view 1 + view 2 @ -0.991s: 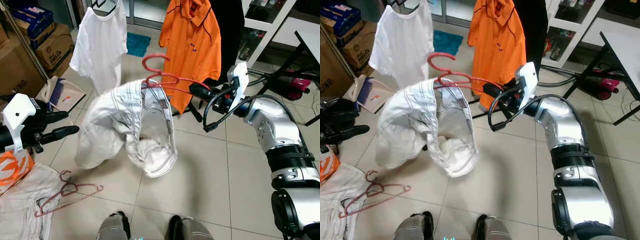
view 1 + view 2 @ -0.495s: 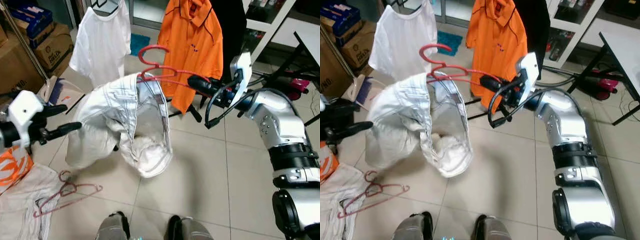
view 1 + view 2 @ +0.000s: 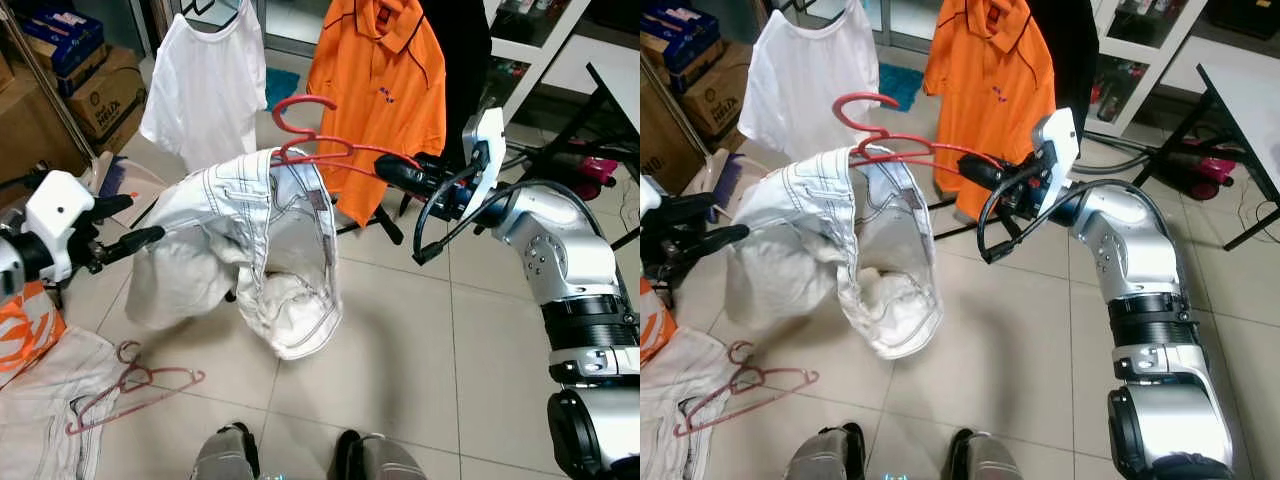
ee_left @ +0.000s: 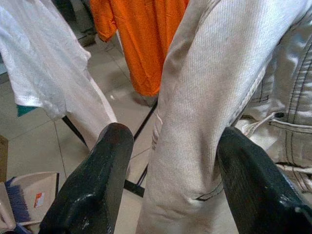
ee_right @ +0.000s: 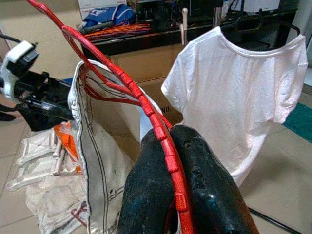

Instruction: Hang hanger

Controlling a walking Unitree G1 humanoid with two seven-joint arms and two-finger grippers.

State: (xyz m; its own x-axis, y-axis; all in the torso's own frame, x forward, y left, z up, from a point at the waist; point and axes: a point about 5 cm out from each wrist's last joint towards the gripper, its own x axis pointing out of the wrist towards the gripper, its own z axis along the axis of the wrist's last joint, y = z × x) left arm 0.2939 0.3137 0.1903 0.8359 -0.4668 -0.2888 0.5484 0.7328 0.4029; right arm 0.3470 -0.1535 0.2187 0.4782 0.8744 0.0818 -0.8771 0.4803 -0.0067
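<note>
One red hanger carried pale trousers, held mid-air before hanging orange shirt and white shirt. Right gripper clamped hanger arm. Left gripper open, fingers straddling trouser leg. I judged: keep hook upright, lift level toward rail, avoid snagging cloth.
</note>
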